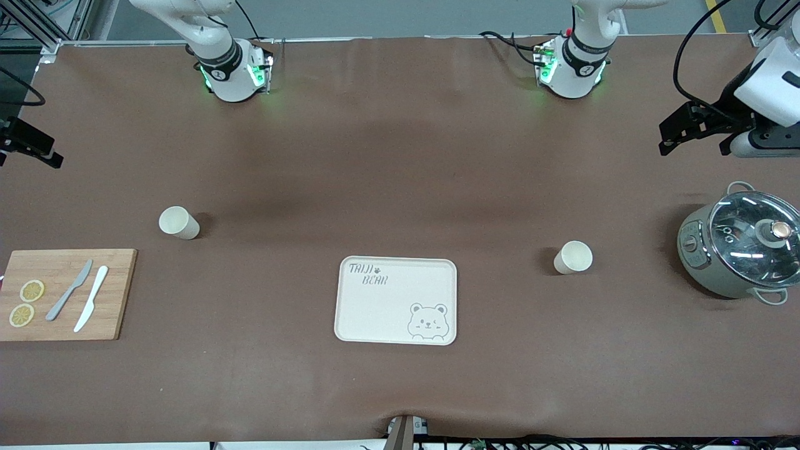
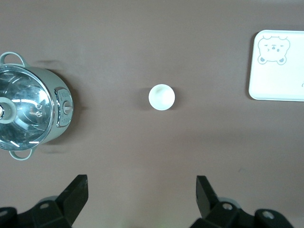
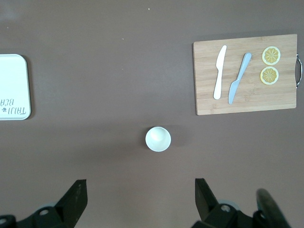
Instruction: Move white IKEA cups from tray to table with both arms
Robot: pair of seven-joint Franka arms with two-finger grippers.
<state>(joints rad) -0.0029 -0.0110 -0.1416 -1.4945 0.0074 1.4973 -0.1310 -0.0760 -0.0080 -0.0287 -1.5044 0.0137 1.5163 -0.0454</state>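
Note:
Two white cups stand upright and empty on the brown table. One cup (image 1: 179, 222) is toward the right arm's end, the other cup (image 1: 573, 257) toward the left arm's end. The cream bear tray (image 1: 350, 312) lies between them, nearer the front camera. My left gripper (image 1: 690, 140) hangs open and empty high over the left arm's end; its wrist view (image 2: 141, 190) shows the cup (image 2: 161, 97) apart from the fingers. My right gripper (image 1: 19, 150) hangs open and empty over the right arm's end; its wrist view (image 3: 141, 192) shows the other cup (image 3: 157, 138) apart from the fingers.
A grey pot with a glass lid (image 1: 737, 244) stands at the left arm's end, beside that cup. A wooden cutting board (image 1: 112, 300) with two knives and two lemon slices lies at the right arm's end, nearer the front camera than the other cup.

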